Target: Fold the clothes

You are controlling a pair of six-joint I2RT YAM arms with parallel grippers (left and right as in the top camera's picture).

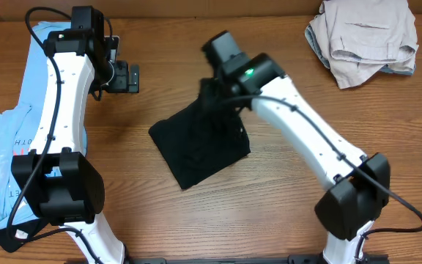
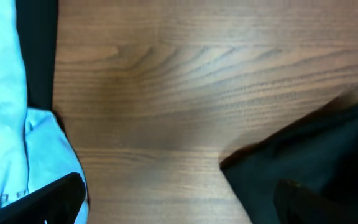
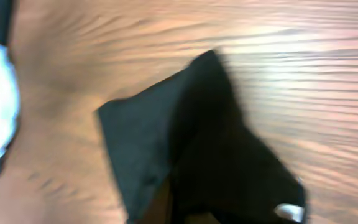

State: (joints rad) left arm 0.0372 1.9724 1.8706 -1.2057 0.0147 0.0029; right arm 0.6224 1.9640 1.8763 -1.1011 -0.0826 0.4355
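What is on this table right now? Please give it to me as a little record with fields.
surface: wooden table
centre: black cloth garment, partly flat, one corner pulled up
left edge: light blue T-shirt, spread out, partly under the left arm
far right corner: crumpled beige garment pile
right gripper: shut on the raised corner of the black garment
left gripper: open, empty, over bare wood between shirt and black garment
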